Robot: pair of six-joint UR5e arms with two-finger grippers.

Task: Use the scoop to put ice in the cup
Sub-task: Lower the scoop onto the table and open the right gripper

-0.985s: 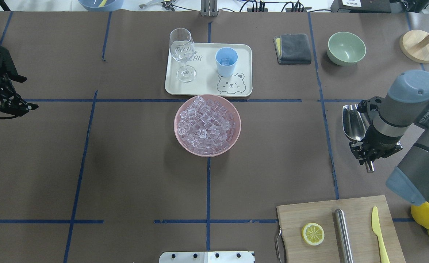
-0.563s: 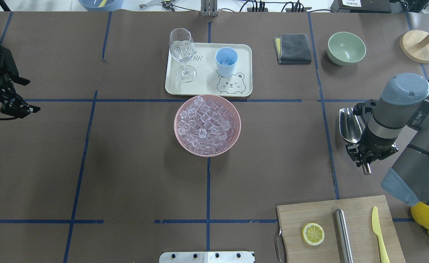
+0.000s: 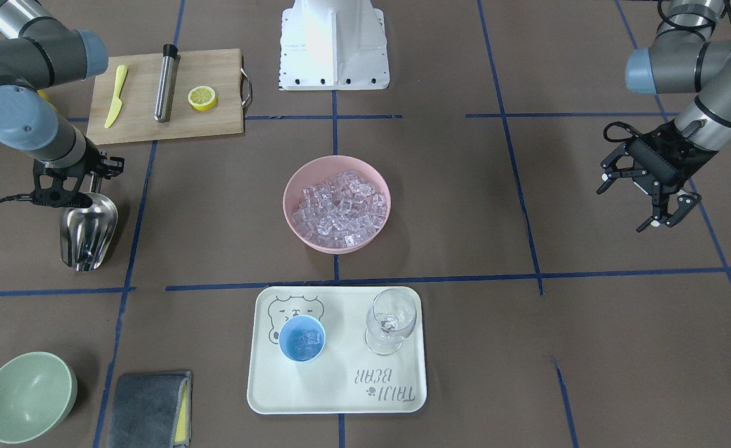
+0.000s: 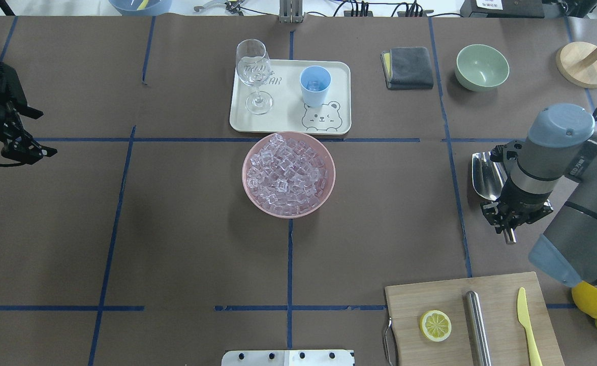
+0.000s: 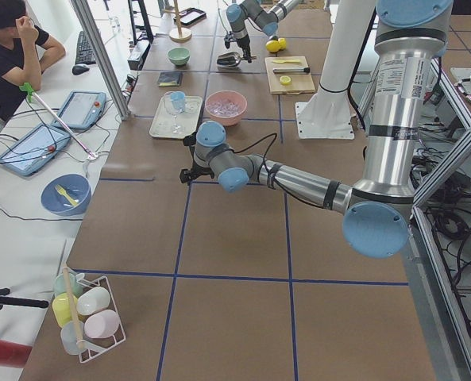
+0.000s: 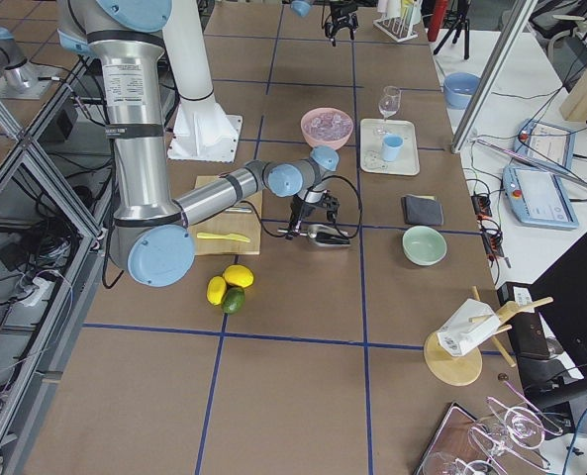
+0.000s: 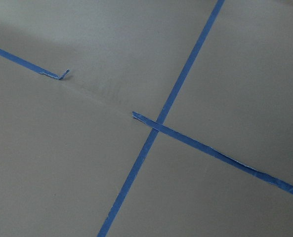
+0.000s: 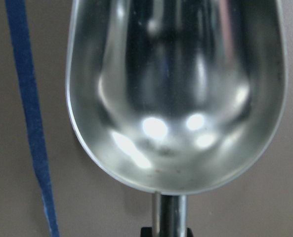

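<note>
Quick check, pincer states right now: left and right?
Left pincer: open, holding nothing.
Right pincer: closed on the scoop handle.

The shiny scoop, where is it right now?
In the overhead view the scoop is at the table's right side, its handle in the right gripper, just right of a blue tape line and far from the pink bowl.

From above, the right claw [image 4: 506,218] is mostly hidden under its own arm, which also covers much of the scoop [image 4: 486,175], the right wrist view cuts off the scoop's far rim and handle, and the ice [image 4: 314,83] in the cup [image 4: 314,97] is too small to count.
</note>
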